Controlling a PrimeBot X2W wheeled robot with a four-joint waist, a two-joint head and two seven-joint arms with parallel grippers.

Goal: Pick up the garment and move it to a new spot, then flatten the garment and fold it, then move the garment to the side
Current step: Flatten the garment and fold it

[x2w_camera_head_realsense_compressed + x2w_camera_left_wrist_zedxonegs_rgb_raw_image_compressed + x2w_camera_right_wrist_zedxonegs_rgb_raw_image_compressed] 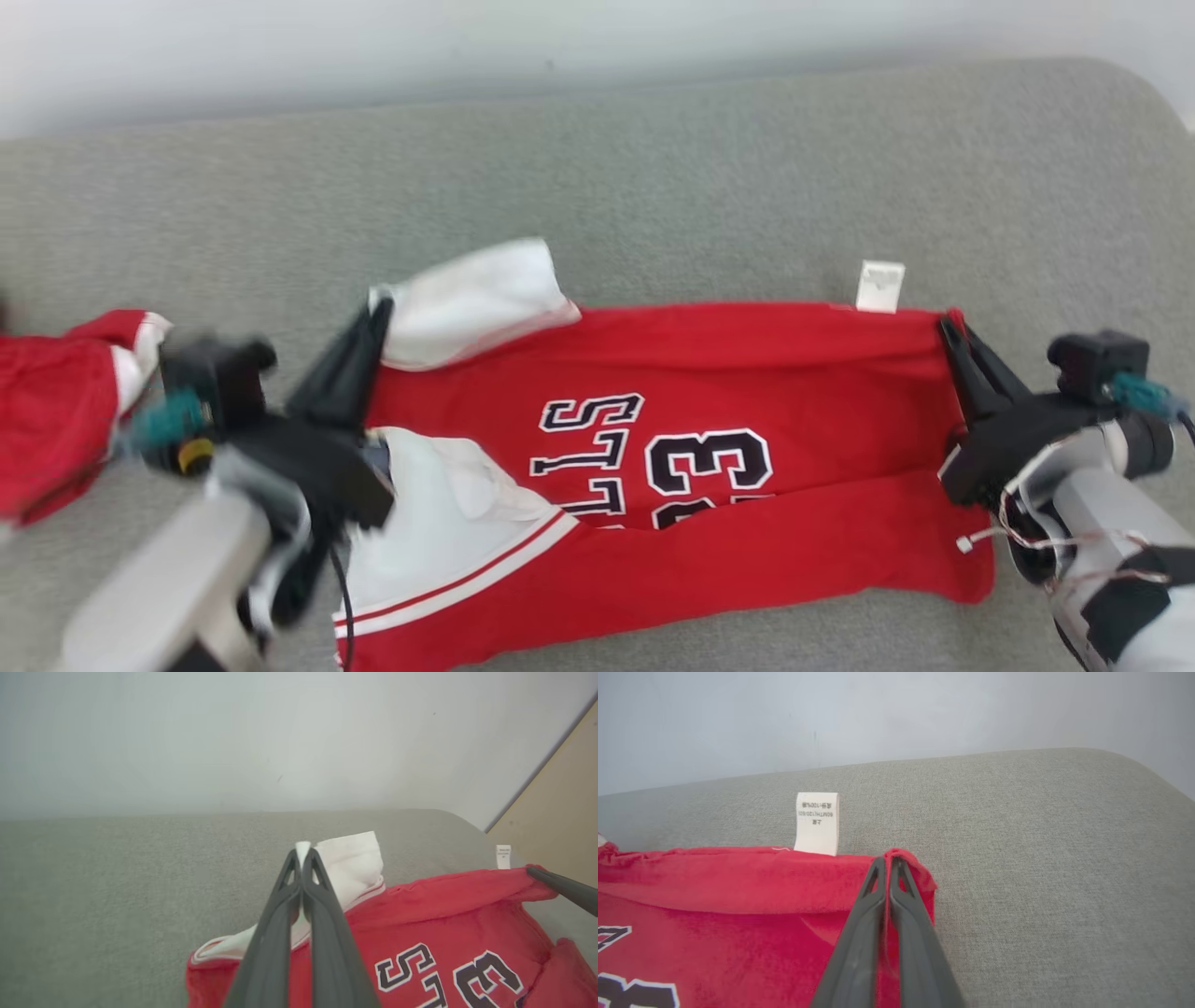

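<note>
The red basketball jersey (747, 373) is soft, matt cloth with white fabric panels and smooth printed lettering; its care label (817, 821) is a thin, smooth white tag. The grey cushion (653, 168) beneath is coarse woven upholstery. Fingers of the left gripper (302, 854) and right gripper (888, 861) are dark, matt and smooth, probably plastic.

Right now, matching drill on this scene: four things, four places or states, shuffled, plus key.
1 left end effector
2 right end effector
3 care label
4 second red garment

A lies far left on the grey cushion
B shut on the jersey's red corner
C stands out from the jersey's far edge
D shut on the jersey's white cloth

Pairs: 1-D, 2-B, 3-C, 4-A
</note>
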